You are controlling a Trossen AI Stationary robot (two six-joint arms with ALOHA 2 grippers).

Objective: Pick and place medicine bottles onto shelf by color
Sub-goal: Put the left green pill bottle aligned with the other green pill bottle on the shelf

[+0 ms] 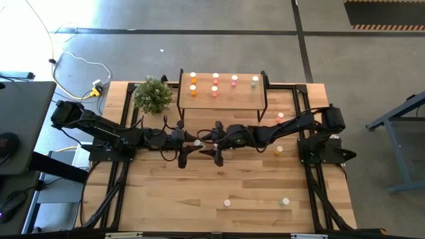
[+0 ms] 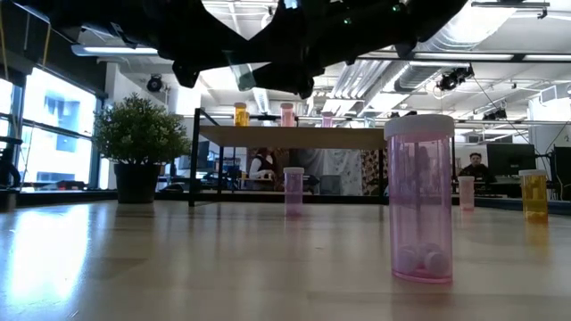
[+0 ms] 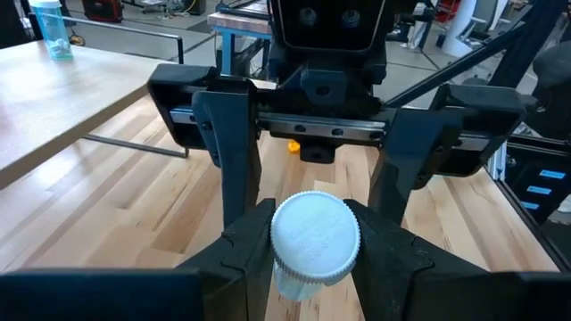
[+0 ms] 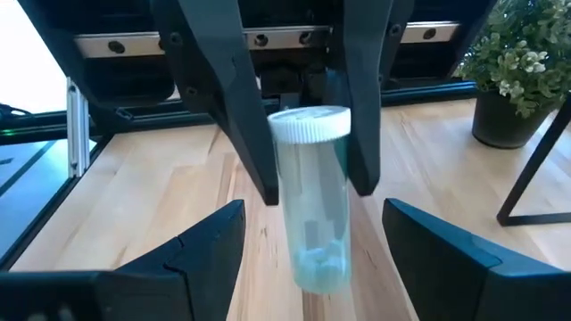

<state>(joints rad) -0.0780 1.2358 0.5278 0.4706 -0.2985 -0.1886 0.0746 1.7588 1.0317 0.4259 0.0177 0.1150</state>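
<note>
Pale wooden plank tabletop (image 1: 199, 192), matt

The plank desk (image 1: 172, 192) is carrying a potted plant (image 1: 153, 94) beside the shelf (image 1: 226, 98), and five loose medicine bottles are standing on it: two near the front edge, two toward the right, one in the middle. Six bottles are sitting on the shelf.

Both arms matte black, 6-joint, w/ chunky rounded housings & slim link sections; black cables run alongside the links. Each base sits on a black frame bracket at the bench edge. Left end effector (image 1: 182, 154) & right end effector (image 1: 218, 154): 2 long flat black tapered fingers (image 3: 234, 143) on a silver slide rail w/ small dark screws. Blocky black housing above the rail has 2 round recesses. Near fingers (image 4: 210, 241) wide, angular, matte.
</note>
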